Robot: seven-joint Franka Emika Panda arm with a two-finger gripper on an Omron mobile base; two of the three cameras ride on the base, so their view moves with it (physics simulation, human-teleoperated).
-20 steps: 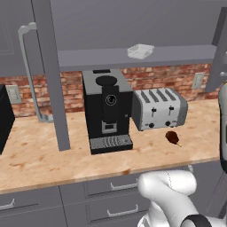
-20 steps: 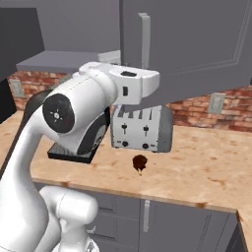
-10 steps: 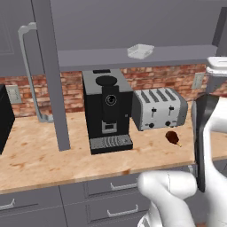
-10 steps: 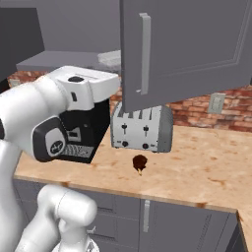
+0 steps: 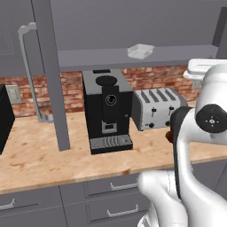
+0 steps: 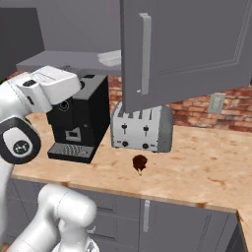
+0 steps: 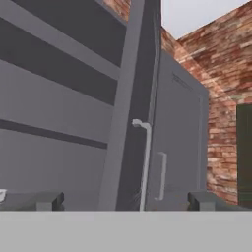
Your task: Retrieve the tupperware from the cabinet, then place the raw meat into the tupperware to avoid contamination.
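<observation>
The grey upper cabinet (image 5: 111,57) stands open, its right door (image 6: 187,49) swung out over the counter. On its bottom shelf lies the small pale tupperware (image 5: 141,50) (image 6: 110,58). The dark reddish raw meat (image 6: 140,163) lies on the counter in front of the toaster; in the left base view my arm covers most of the raw meat (image 5: 168,135). My gripper (image 7: 125,202) is open and holds nothing. It faces grey cabinet doors and a long bar handle (image 7: 145,162), well apart from them. My white hand (image 6: 49,86) hovers up by the coffee machine, left of the open door.
A black coffee machine (image 5: 108,108) and a silver toaster (image 5: 159,108) stand against the brick wall. The open left door's edge (image 5: 51,75) hangs over the counter. Grey drawers (image 5: 111,188) run below the wooden counter (image 6: 206,167).
My arm has drawn back from the open right door, leftwards in the right base view, and folded up closer to the base. The gripper stayed open. Tupperware and meat have not moved.
</observation>
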